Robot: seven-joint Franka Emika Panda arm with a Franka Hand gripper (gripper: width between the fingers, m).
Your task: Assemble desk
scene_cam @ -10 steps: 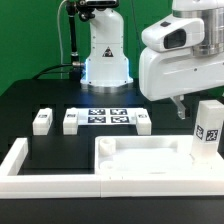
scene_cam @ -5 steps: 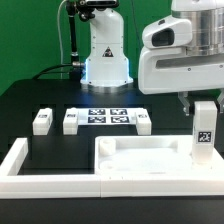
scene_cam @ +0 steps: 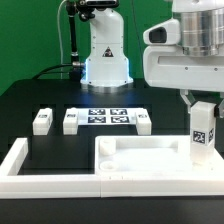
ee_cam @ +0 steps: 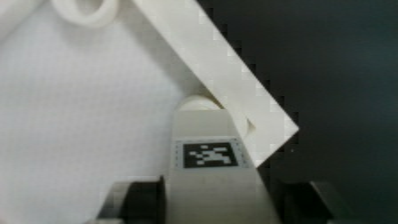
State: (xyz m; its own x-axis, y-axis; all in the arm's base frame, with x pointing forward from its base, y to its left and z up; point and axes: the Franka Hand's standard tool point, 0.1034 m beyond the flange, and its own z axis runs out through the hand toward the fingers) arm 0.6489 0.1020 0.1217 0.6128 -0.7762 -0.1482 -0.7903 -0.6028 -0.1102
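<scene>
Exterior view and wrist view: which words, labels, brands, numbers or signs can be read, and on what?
Words, brands, numbers: none in either view.
Black-and-white square tag, pattern only: on the leg in the hand.
Same kind of tags: on the marker board.
Tags on three loose legs: too small to read.

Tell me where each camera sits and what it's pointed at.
Exterior view: off the arm, opposite the robot's base, facing it across the desk top; the arm shows above the leg.
Wrist view: on the wrist, looking down past the jaws at the leg clamped between them.
Shared: that tagged leg and the desk top.
</scene>
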